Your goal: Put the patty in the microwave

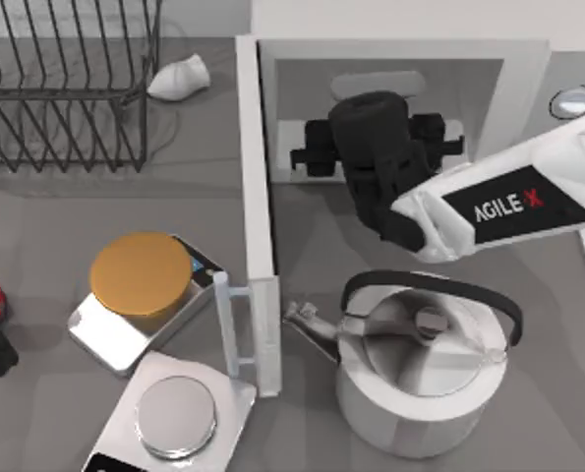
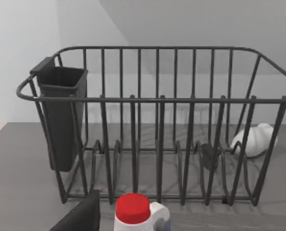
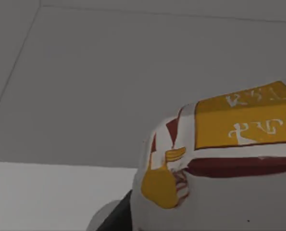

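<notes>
Right gripper (image 1: 317, 147): upper centre of top view, inside microwave (image 1: 256, 197) cavity; jaw state cannot tell (wrist body covers them).
Patty (image 3: 219, 168): close against right wrist camera, yellow-orange and white, cut off by the frame's right and bottom edges.
Microwave door: open.
Left arm: parked, faces wire rack (image 2: 157, 125).

"agile x" in white on right arm (image 1: 508, 206) black panel.

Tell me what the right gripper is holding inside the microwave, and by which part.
Cannot be told for sure. The right gripper is inside the microwave, and the patty sits close against the wrist camera, but the fingers and the place of hold are hidden.
</notes>
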You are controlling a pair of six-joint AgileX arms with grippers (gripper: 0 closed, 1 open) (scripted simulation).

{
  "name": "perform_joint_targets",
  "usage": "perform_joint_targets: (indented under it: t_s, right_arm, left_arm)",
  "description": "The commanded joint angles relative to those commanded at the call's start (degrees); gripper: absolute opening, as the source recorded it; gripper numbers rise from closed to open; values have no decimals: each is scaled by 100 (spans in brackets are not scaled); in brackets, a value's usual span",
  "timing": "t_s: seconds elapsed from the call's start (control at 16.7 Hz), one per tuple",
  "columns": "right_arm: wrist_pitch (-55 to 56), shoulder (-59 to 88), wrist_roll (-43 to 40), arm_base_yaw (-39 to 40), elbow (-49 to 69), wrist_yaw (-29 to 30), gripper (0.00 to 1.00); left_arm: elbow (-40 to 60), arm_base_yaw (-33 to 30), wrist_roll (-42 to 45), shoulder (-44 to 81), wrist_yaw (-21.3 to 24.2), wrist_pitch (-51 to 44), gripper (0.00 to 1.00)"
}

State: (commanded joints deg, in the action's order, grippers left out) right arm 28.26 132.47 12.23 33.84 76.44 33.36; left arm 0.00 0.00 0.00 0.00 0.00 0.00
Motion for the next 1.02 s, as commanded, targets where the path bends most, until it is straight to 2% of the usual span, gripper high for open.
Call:
perform_joint_targets:
  t_s: [0.18, 0.6, 0.78, 1.02]
  right_arm:
    - [337, 74, 209, 23, 73, 13, 0]
    - [280, 133, 203, -62, 260, 1, 0]
    - [-14, 613, 146, -168, 1006, -78, 0]
    - [-649, 1528, 22, -385, 2805, -283, 0]
  left_arm:
    - [0, 0, 0, 0, 0, 0, 100]
    - [0, 0, 0, 0, 0, 0, 100]
    - [0, 0, 0, 0, 0, 0, 100]
    - [0, 0, 0, 0, 0, 0, 100]
